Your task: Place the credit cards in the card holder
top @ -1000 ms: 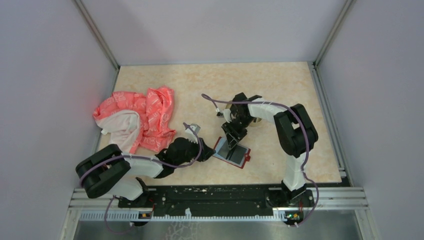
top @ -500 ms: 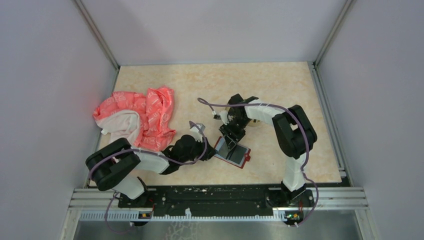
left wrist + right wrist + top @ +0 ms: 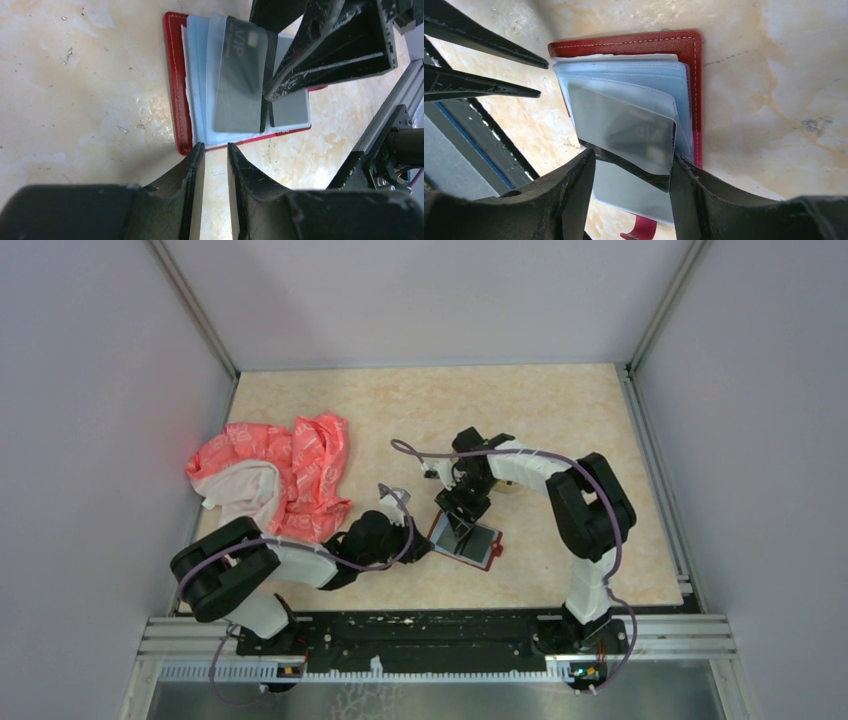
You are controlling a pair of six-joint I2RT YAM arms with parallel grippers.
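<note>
Card holder point(image 3: 480, 546) lies open on the bench point(image 3: 400, 410), near the front edge and between the two arms, red cover down and clear sleeves fanned upward. One dark card point(image 3: 242, 75) stands partly inside a clear sleeve, tilted. Right gripper point(image 3: 633, 157) brackets the card's outer end, one finger at each side edge; whether it presses the card cannot be told. Left gripper point(image 3: 214, 147) sits low at the holder's near corner, fingers narrowly apart with bare bench between them. Pink cloth point(image 3: 285, 475) lies well apart, to the left.
</note>
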